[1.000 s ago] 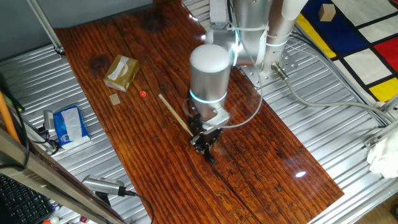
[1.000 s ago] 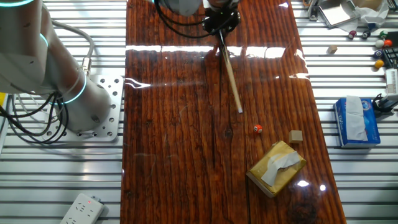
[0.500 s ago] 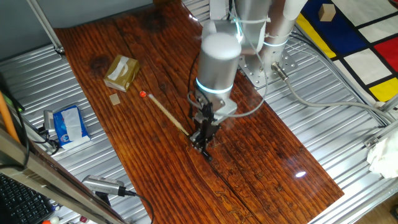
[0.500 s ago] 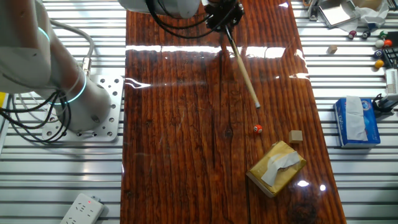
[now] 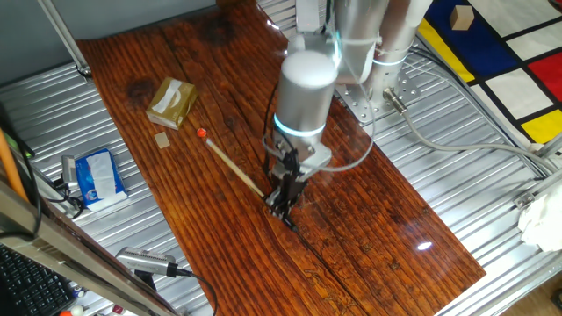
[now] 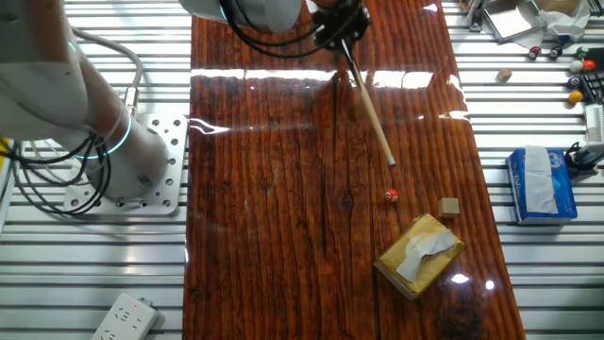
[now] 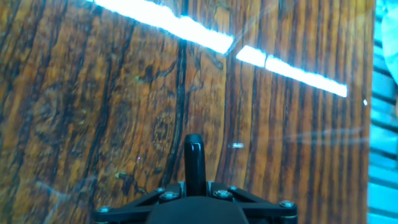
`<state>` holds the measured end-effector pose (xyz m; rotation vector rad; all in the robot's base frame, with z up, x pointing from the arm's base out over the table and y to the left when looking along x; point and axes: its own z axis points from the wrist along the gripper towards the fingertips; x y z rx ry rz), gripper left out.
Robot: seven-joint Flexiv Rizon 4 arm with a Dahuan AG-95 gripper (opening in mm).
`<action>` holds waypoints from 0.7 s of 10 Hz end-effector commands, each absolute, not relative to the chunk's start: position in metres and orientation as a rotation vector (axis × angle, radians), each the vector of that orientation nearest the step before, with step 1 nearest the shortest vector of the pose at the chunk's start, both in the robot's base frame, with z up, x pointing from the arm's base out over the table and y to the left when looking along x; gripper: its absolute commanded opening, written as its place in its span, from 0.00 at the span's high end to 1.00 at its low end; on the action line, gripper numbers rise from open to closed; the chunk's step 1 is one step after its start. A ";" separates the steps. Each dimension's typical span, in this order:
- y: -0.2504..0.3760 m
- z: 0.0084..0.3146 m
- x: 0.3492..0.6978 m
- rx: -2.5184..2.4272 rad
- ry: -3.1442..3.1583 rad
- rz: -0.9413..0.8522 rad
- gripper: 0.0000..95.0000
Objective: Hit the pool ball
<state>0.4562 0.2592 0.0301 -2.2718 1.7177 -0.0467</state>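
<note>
Fixed views show the arm bent steeply down, gripper [image 5: 283,200] clamping a wooden stick [image 6: 370,110] whose tip stops near the ball [image 6: 391,195].

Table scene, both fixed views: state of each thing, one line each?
gripper: shut on the stick, low over the board.
stick: held at one end, free tip pointing toward the ball, short of it.
pool ball: resting on the board, untouched.
tissue box: lying flat, tissue poking out.
small block: flat on the board, beside the box.
</note>
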 end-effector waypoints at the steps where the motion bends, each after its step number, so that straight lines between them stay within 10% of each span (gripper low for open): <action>1: 0.256 0.034 0.455 -2.268 1.712 -0.068 1.00; 7: 0.253 0.037 0.455 -2.266 1.703 -0.051 1.00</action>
